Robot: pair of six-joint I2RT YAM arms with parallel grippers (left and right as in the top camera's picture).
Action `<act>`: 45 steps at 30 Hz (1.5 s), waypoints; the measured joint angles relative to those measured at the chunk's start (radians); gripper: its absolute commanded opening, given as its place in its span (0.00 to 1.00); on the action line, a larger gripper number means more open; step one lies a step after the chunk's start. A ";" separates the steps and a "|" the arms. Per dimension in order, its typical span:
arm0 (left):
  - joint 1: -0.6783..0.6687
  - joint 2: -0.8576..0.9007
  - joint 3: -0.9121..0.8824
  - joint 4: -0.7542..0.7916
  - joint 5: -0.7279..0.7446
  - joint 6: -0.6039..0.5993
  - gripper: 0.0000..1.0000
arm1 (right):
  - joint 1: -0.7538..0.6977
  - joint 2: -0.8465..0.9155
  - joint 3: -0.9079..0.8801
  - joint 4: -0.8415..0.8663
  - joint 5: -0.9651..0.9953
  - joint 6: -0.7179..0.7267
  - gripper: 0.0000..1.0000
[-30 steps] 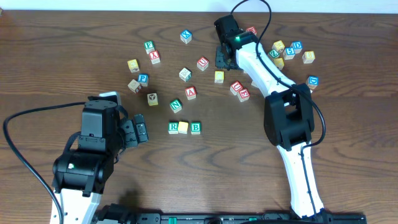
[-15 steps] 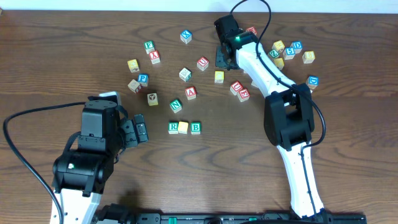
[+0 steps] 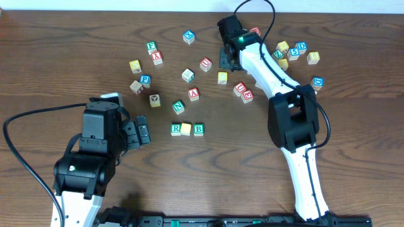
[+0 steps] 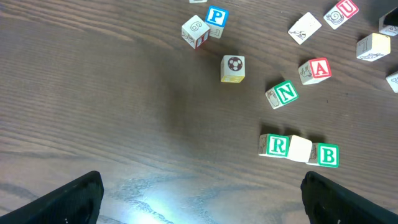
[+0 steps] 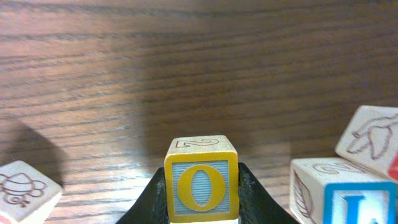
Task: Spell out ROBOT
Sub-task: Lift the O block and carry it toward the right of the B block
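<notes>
A row of blocks lies mid-table: a green R block (image 3: 176, 130), a plain yellow-topped block (image 3: 186, 129) and a green B block (image 3: 199, 130). They also show in the left wrist view, R (image 4: 274, 145) and B (image 4: 328, 155). My right gripper (image 5: 200, 193) is shut on a yellow O block (image 5: 201, 186) at the far side of the table, where the gripper (image 3: 226, 58) hides the block from overhead. My left gripper (image 4: 199, 196) is open and empty, left of the row (image 3: 142, 132).
Loose letter blocks lie scattered across the far half: N (image 3: 178, 106), A (image 3: 194, 94), U (image 3: 206, 64), P (image 3: 145, 79), and a cluster at the far right (image 3: 293, 52). A blue-lettered block (image 5: 339, 193) sits just right of the held block.
</notes>
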 measured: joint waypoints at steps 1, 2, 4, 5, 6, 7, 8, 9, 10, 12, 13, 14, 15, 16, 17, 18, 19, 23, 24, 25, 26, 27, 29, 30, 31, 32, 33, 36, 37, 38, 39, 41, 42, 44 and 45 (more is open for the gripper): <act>0.000 0.000 0.000 0.000 0.000 0.000 1.00 | 0.000 0.000 0.000 -0.006 0.005 0.000 0.13; 0.000 0.000 0.000 0.000 0.000 0.000 1.00 | 0.000 0.000 0.000 -0.012 0.011 0.000 0.13; 0.000 0.000 0.000 0.000 0.000 0.000 1.00 | 0.000 -0.001 0.000 -0.023 0.018 -0.003 0.13; 0.000 0.000 0.000 0.000 0.000 0.000 1.00 | 0.000 -0.003 0.000 -0.029 0.021 -0.006 0.13; 0.000 0.000 0.000 0.000 0.000 0.000 1.00 | 0.000 -0.003 0.000 -0.033 0.023 -0.008 0.13; 0.000 0.000 0.000 0.000 0.000 0.000 1.00 | 0.000 -0.005 0.000 -0.037 0.025 -0.011 0.13; 0.000 0.000 0.000 0.000 0.000 0.000 1.00 | 0.000 -0.008 0.000 -0.042 0.026 -0.014 0.13; 0.000 0.000 0.000 0.000 0.000 0.000 1.00 | 0.000 -0.013 -0.001 -0.045 0.027 -0.016 0.13; 0.000 0.000 0.000 0.000 0.000 0.000 1.00 | 0.000 -0.020 -0.002 -0.046 0.028 -0.019 0.13; 0.000 0.000 0.000 0.000 0.000 0.000 1.00 | 0.000 -0.046 -0.005 -0.047 0.029 -0.023 0.12; 0.000 0.000 0.000 0.000 0.000 0.000 1.00 | 0.000 -0.062 -0.005 -0.049 0.030 -0.024 0.12; 0.000 0.000 0.000 0.000 0.000 0.000 1.00 | 0.000 -0.093 -0.006 -0.055 0.030 -0.026 0.11; 0.000 0.000 0.000 0.000 0.000 0.000 1.00 | 0.000 -0.113 -0.007 -0.058 0.030 -0.026 0.11; 0.000 0.000 0.000 0.000 0.000 0.000 1.00 | 0.001 -0.134 -0.007 -0.061 0.030 -0.026 0.10; 0.000 0.000 0.000 0.000 0.000 0.000 1.00 | 0.002 -0.165 -0.007 -0.066 0.031 -0.027 0.10; 0.000 0.000 0.000 0.000 0.000 0.000 1.00 | 0.003 -0.206 -0.007 -0.075 0.032 -0.027 0.09; 0.000 0.000 0.000 0.000 0.000 0.000 1.00 | 0.006 -0.245 -0.007 -0.089 0.032 -0.027 0.08; 0.000 0.000 0.000 0.000 0.000 0.000 1.00 | 0.024 -0.368 -0.007 -0.177 0.033 -0.026 0.01; 0.000 0.000 0.000 0.000 0.000 0.000 1.00 | 0.028 -0.387 -0.007 -0.202 0.034 -0.026 0.01; 0.000 0.000 0.000 0.000 0.000 0.000 1.00 | 0.035 -0.412 -0.007 -0.238 0.034 -0.026 0.01; 0.000 0.000 0.000 0.000 0.000 0.000 1.00 | 0.043 -0.431 -0.006 -0.270 0.034 -0.025 0.01; 0.000 0.000 0.000 0.000 0.000 0.000 1.00 | 0.051 -0.446 -0.006 -0.306 0.035 -0.022 0.01; 0.000 0.000 0.000 0.000 0.000 0.000 1.00 | 0.069 -0.476 -0.006 -0.396 0.036 -0.012 0.01; 0.000 0.000 0.000 0.000 0.000 0.000 1.00 | 0.077 -0.485 -0.006 -0.428 0.037 -0.006 0.01; 0.000 0.000 0.000 0.000 0.000 0.000 1.00 | 0.088 -0.497 -0.006 -0.473 0.037 0.003 0.01; 0.000 0.000 0.000 0.000 0.000 0.000 1.00 | 0.098 -0.505 -0.006 -0.510 0.039 0.011 0.01; 0.000 0.000 0.000 0.000 0.000 0.000 1.00 | 0.109 -0.513 -0.007 -0.539 0.041 0.019 0.01; 0.000 0.000 0.000 0.000 0.000 0.000 1.00 | 0.152 -0.536 -0.007 -0.603 0.064 0.040 0.01; 0.000 0.000 0.000 0.000 0.000 0.000 1.00 | 0.173 -0.543 -0.007 -0.615 0.080 0.050 0.01; 0.000 0.000 0.000 0.000 0.000 0.000 1.00 | 0.195 -0.550 -0.007 -0.623 0.094 0.058 0.01; 0.000 0.000 0.000 0.000 0.000 0.000 1.00 | 0.221 -0.557 -0.007 -0.630 0.114 0.069 0.01; 0.000 0.000 0.000 0.000 0.000 0.000 1.00 | 0.270 -0.568 -0.007 -0.640 0.149 0.089 0.01; 0.000 0.000 0.000 0.000 0.000 0.000 1.00 | 0.304 -0.574 -0.007 -0.643 0.173 0.105 0.01; 0.000 0.000 0.000 0.000 0.000 0.000 1.00 | 0.355 -0.583 -0.007 -0.645 0.204 0.127 0.01; 0.000 0.000 0.000 0.000 0.000 0.000 1.00 | 0.380 -0.586 -0.007 -0.649 0.217 0.137 0.01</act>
